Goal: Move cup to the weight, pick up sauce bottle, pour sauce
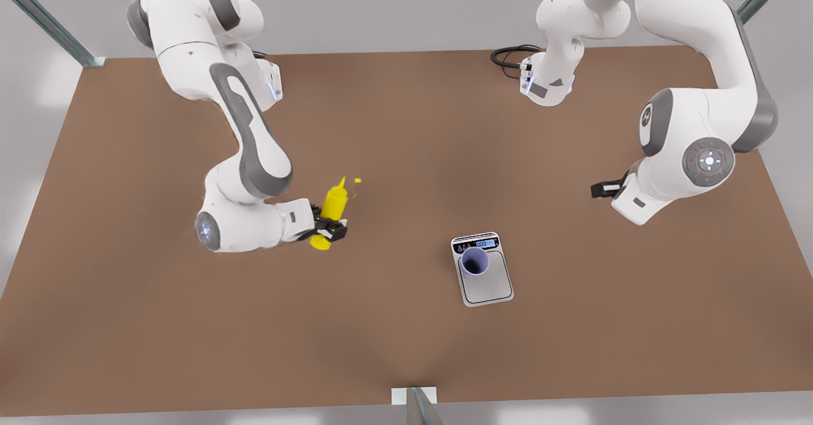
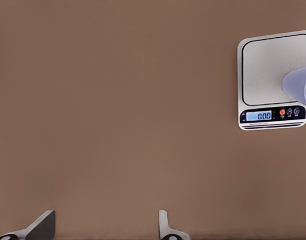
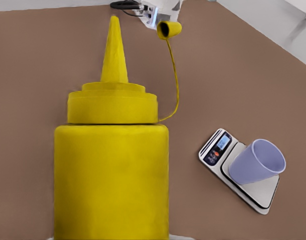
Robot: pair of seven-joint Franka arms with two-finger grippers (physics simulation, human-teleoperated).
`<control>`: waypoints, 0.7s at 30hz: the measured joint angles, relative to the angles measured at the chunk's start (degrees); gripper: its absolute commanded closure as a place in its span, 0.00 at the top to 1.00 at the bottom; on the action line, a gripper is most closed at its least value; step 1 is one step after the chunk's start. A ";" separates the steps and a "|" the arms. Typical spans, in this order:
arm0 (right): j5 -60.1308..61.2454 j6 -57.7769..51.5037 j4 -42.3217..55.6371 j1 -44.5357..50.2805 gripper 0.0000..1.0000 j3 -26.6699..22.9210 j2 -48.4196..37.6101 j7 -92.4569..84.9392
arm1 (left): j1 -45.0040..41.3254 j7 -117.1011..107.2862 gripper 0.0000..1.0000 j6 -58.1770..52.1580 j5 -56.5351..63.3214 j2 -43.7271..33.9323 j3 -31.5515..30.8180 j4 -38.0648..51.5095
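While the right tool point(image 1: 327, 227) grips the sauce bottle point(image 1: 334, 202), the cup point(image 1: 475, 262) sits well apart; tilting now probably spills. Left tool point(image 2: 105, 227) waits open.

The scale point(image 2: 274, 80) has a small lit display point(image 2: 258, 116) on its dark strip; in the left wrist view it reads "0.00". Beside it sit small button icons point(image 2: 289, 112), too small to read. No other text is legible.

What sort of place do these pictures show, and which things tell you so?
Probably a simulated robot test bench: a bare brown table, two arms on it, and kitchen props, a scale with a cup and a bottle in the right gripper.
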 measured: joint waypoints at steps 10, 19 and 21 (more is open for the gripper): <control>-16.27 6.84 24.42 18.16 0.43 -6.30 16.43 43.32 | 0.01 4.19 1.00 -1.48 -0.21 0.07 -0.01 0.04; -19.14 17.39 32.87 27.44 0.42 -20.25 28.62 76.08 | 0.48 6.40 1.00 -1.99 -0.27 -0.06 0.13 0.01; -19.39 20.26 33.73 28.70 0.42 -21.34 30.21 81.68 | 0.81 6.75 1.00 -2.34 -0.16 -0.08 0.20 -0.03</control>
